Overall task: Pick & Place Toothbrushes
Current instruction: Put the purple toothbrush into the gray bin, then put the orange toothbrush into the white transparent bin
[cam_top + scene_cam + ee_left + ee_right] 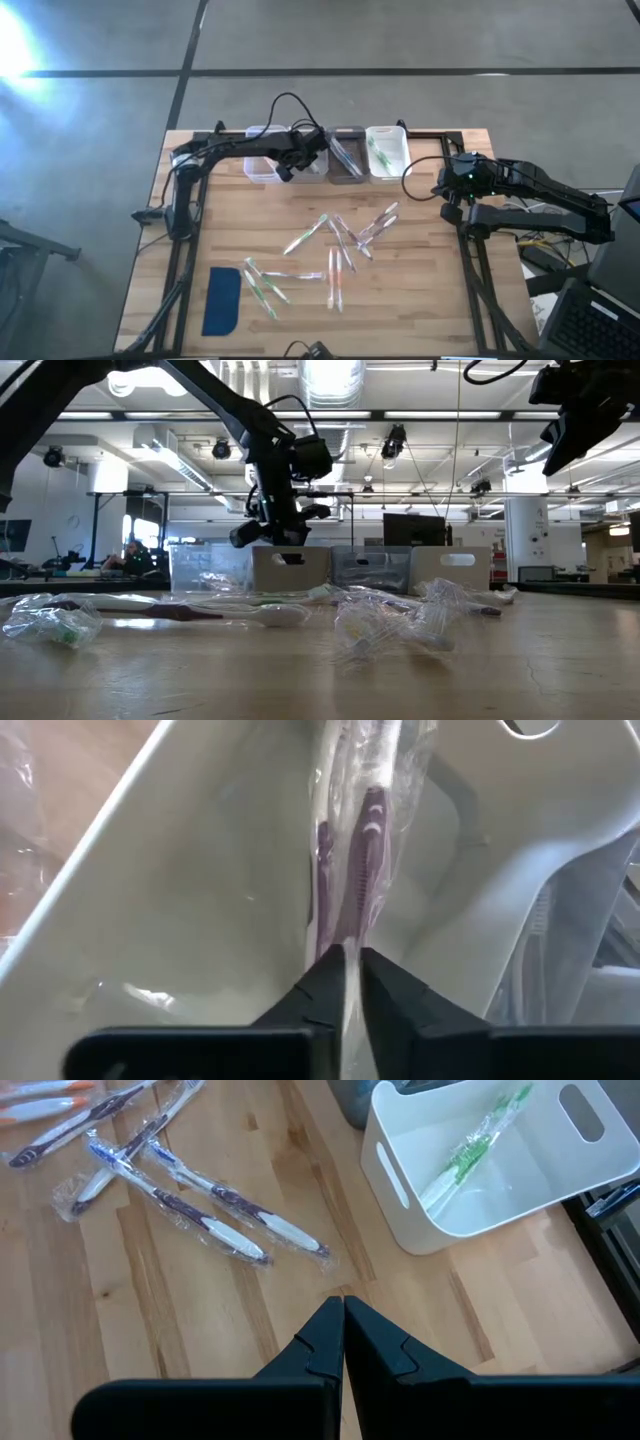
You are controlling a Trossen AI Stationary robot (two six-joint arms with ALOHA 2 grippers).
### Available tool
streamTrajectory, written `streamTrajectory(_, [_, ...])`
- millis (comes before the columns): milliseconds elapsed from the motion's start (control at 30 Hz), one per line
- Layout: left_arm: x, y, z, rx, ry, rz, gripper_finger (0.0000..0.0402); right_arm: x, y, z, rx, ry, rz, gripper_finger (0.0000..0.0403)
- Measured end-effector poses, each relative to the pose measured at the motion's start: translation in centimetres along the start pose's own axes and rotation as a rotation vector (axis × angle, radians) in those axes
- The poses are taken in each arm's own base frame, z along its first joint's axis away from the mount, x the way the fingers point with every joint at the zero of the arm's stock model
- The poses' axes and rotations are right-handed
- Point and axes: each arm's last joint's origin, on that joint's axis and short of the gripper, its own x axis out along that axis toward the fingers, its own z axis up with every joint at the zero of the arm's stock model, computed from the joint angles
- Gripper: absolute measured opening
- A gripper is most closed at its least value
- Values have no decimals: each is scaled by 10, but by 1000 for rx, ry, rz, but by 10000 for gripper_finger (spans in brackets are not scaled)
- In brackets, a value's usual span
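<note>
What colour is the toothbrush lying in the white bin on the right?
Green and white toothbrush, in its wrapper; the right wrist view shows it best.

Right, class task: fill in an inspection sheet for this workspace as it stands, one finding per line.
Surface: wooden table, black frame.
Job's things: wrapped toothbrushes scattered mid-table; a green one lies in the white bin; a purple one hangs into another bin.
Clutter: blue pad at the near left corner.
Grippers: left gripper over the bin row, jaws pinching the purple toothbrush's wrapper; right gripper shut, empty, beside the white bin.
Cables: black loops on both arms.
Surroundings: a person seated far behind.
</note>
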Motion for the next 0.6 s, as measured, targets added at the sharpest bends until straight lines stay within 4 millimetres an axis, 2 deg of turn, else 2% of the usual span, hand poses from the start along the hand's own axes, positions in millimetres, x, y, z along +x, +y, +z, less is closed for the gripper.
streamTrajectory(367, [-3,-2,1,7,28,-5,147,0,0,0,0,0,0,8])
streamTrajectory(500, [-18,-13,-2,71,-4,-90,164,0,0,0,0,0,0,8])
streamTrajectory(600, [-39,-24,-2,162,-64,-164,167,0,0,0,0,0,0,8])
